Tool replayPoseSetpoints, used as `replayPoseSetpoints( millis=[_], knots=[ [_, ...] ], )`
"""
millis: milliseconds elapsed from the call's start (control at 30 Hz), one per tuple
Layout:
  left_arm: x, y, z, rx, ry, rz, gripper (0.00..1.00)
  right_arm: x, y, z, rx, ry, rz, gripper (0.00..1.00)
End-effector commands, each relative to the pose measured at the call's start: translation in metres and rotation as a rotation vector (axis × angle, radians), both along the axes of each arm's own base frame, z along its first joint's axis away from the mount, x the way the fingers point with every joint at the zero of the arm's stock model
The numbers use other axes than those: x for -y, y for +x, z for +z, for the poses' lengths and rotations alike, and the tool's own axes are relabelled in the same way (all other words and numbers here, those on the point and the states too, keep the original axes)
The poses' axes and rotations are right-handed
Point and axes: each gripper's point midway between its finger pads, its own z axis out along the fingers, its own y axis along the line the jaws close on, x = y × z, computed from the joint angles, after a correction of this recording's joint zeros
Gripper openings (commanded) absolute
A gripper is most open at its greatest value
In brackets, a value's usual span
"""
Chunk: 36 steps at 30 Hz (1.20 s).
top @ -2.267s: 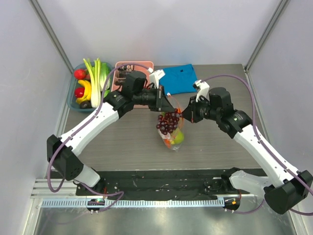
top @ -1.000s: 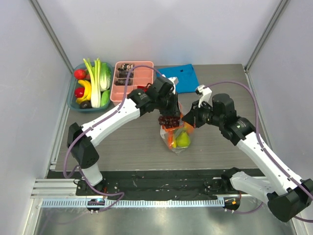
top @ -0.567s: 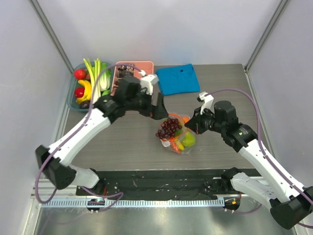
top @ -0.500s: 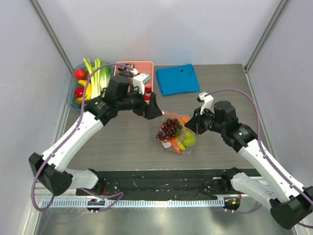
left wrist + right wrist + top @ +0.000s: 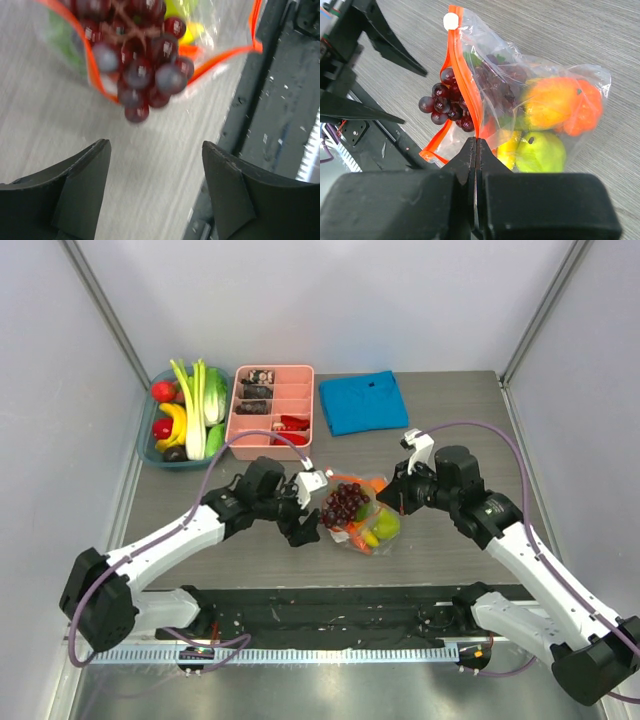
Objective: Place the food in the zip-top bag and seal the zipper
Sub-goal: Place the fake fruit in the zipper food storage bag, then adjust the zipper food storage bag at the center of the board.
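The zip-top bag (image 5: pixel 372 525) (image 5: pixel 560 75) lies on the table holding a green pear (image 5: pixel 540 150), orange pieces (image 5: pixel 555 102) and a yellow item. The dark purple grape bunch (image 5: pixel 345 502) (image 5: pixel 140 65) (image 5: pixel 445 102) sits in the bag's mouth, partly spilling over the orange-red zipper (image 5: pixel 465 85) (image 5: pixel 92 70). The white slider (image 5: pixel 450 21) is at the strip's far end. My right gripper (image 5: pixel 397 495) (image 5: pixel 476 142) is shut on the zipper strip. My left gripper (image 5: pixel 312 518) (image 5: pixel 155 150) is open and holds nothing, a short way left of the grapes.
A teal bin (image 5: pixel 150 455) at the back left holds banana, leafy greens and red fruits. Beside it stand a pink compartment tray (image 5: pixel 272 405) and a folded blue cloth (image 5: pixel 362 400). A black strip (image 5: pixel 330 605) runs along the table's near edge.
My left gripper let go of the grape bunch at the bag's mouth, opened, and swung away, ending low beside the bag. The right gripper lowered slightly with the bag.
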Motion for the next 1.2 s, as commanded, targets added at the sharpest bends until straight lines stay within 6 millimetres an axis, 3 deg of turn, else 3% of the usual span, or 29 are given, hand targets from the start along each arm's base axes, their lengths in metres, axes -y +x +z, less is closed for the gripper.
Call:
replayPoseSetpoints(
  millis=[0,100,200,233,300,400,467,633,733,767,867,900,967,1000,1033,1067,1167],
  knots=[
    [0.036,0.04,0.032,0.211,-0.113,0.043,0.75,-0.005,0.008,0.022,0.062,0.041,0.005,0.01],
    [0.053,0.047,0.03,0.2,-0.122,0.077,0.7,-0.006,0.007,0.021,0.056,0.043,0.009,0.01],
    [0.073,0.049,0.041,0.197,-0.145,0.052,0.49,-0.007,0.007,0.022,0.057,0.046,0.017,0.01],
    [0.078,0.049,0.047,0.197,-0.158,0.047,0.34,-0.008,0.006,0.022,0.057,0.047,0.021,0.01],
    [0.096,0.047,0.068,0.2,-0.207,0.01,0.17,-0.01,0.006,0.021,0.054,0.046,0.035,0.01],
    [0.12,0.046,0.089,0.189,-0.252,-0.008,0.0,-0.012,0.007,0.02,0.053,0.044,0.048,0.01],
    [0.137,0.043,0.107,0.166,-0.304,-0.007,0.0,-0.012,0.008,0.018,0.049,0.038,0.052,0.01],
    [0.155,0.044,0.093,0.126,-0.277,-0.003,0.0,-0.013,0.013,0.025,0.07,0.036,0.052,0.01],
    [0.134,0.042,0.085,0.103,-0.203,-0.03,0.27,-0.012,0.017,0.036,0.105,0.036,0.042,0.01],
    [0.115,0.046,0.076,0.058,-0.164,-0.015,0.46,-0.014,0.014,0.043,0.121,0.049,0.065,0.01],
    [0.083,0.04,0.104,0.047,-0.237,-0.033,0.69,-0.021,0.008,0.056,0.151,0.07,0.139,0.01],
    [0.063,0.042,0.122,0.111,-0.273,-0.032,0.72,-0.023,0.006,0.06,0.17,0.071,0.163,0.01],
    [0.047,0.039,0.135,0.257,-0.271,-0.104,0.8,-0.027,0.0,0.066,0.19,0.08,0.215,0.01],
    [0.038,0.034,0.128,0.289,-0.245,-0.128,0.81,-0.032,-0.006,0.068,0.192,0.095,0.27,0.01],
    [0.029,0.028,0.138,0.375,-0.239,-0.162,0.81,-0.034,-0.007,0.068,0.2,0.093,0.292,0.01],
    [0.025,0.025,0.137,0.463,-0.212,-0.232,0.81,-0.036,-0.009,0.072,0.205,0.102,0.315,0.01],
    [0.008,0.005,0.117,0.497,-0.132,-0.352,0.79,-0.047,-0.013,0.075,0.181,0.126,0.394,0.01]
  ],
)
